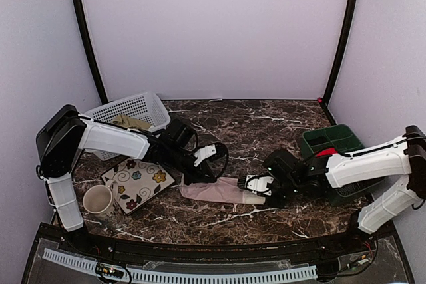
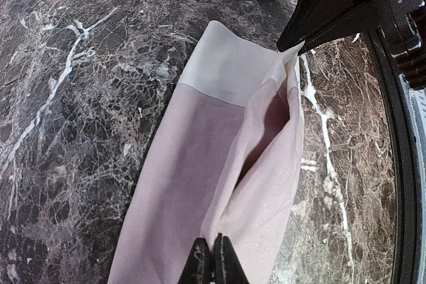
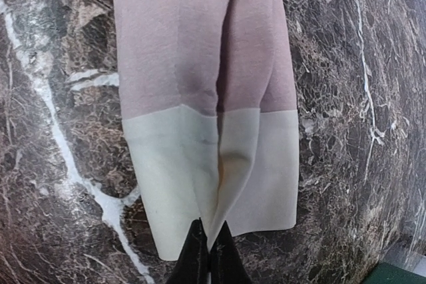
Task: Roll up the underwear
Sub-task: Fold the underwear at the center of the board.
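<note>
The dusty pink underwear (image 1: 216,191) with a cream waistband lies flat and folded lengthwise on the marble table between the arms. My left gripper (image 1: 198,179) is shut on a raised fold at its pink end (image 2: 213,257). My right gripper (image 1: 258,191) is shut on a fold of the cream waistband (image 3: 210,247). The pink cloth (image 2: 200,171) stretches away to the waistband (image 2: 233,64), where the right gripper's black finger shows. The waistband (image 3: 200,171) lies near in the right wrist view. The olive-khaki underwear (image 1: 131,122) lies in the white basket.
A white basket (image 1: 130,114) stands at the back left. A flowered plate (image 1: 136,183) and a cream mug (image 1: 98,201) sit at the left. A green bin (image 1: 331,141) with a red roll (image 1: 324,153) in it stands at the right.
</note>
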`<act>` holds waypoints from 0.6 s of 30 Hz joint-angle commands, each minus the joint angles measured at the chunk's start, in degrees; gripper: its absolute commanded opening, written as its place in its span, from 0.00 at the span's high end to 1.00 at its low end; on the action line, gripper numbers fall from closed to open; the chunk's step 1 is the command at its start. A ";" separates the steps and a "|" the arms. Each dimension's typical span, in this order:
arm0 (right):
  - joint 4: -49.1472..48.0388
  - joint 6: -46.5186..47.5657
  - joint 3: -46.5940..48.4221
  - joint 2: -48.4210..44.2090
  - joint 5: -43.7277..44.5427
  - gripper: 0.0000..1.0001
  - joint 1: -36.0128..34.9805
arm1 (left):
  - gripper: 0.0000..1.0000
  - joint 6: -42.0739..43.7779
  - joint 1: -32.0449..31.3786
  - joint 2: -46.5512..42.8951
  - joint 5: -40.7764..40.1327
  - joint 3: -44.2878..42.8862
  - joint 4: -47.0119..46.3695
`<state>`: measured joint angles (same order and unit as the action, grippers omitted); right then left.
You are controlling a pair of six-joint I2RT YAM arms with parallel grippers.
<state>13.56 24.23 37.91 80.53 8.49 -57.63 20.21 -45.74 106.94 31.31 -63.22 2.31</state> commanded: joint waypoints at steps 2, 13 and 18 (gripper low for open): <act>1.19 1.30 3.01 2.15 0.47 1.00 1.80 | 1.00 1.33 0.47 0.92 -2.73 -2.20 1.01; 2.23 1.53 6.03 6.54 1.54 1.00 3.55 | 0.99 1.70 0.56 3.16 -6.03 -4.13 1.03; 2.33 1.34 7.03 8.02 3.16 1.00 3.91 | 0.99 1.90 0.65 3.79 -6.98 -4.74 1.11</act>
<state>15.97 25.63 43.27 87.66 9.91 -54.43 21.23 -45.47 110.63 25.41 -66.32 2.68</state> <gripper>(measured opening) 0.015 0.045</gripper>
